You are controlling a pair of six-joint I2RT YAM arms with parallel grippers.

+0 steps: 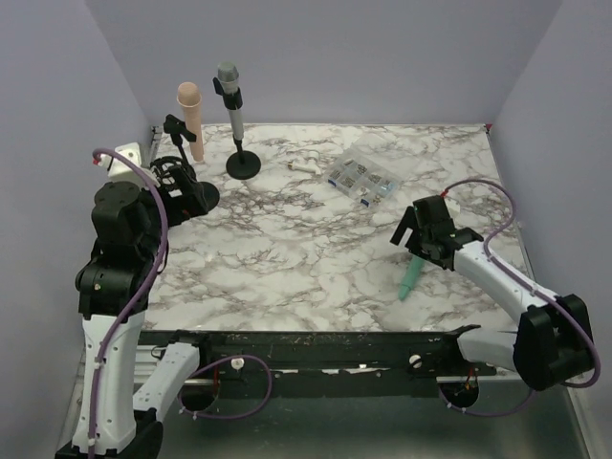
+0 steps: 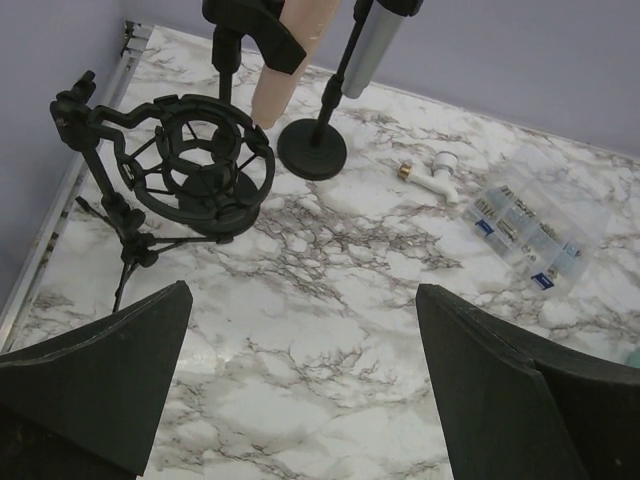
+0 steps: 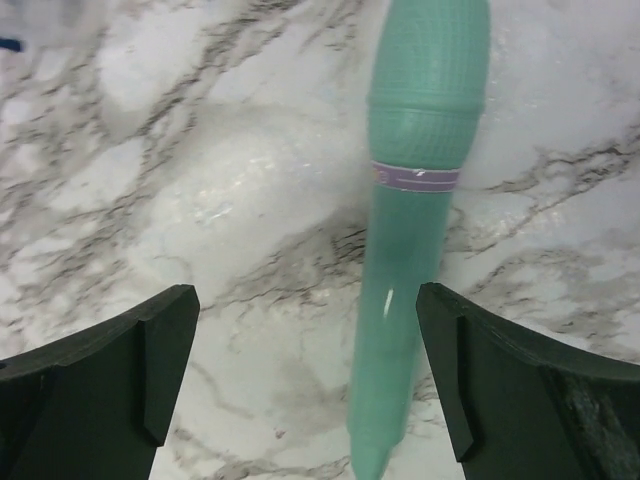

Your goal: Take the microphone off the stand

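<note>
A grey microphone stands upright in a black stand with a round base at the back left; it also shows in the left wrist view. A beige microphone sits in a clip stand beside it. A green microphone lies flat on the table. My right gripper is open and hangs over it; in the right wrist view the green microphone lies between the jaws, nearer the right one, untouched. My left gripper is open and empty, facing the stands.
A black shock-mount stand with thin tripod legs stands just ahead of my left gripper. A white fitting and a clear parts box lie at the back middle. Purple walls close off the back and both sides.
</note>
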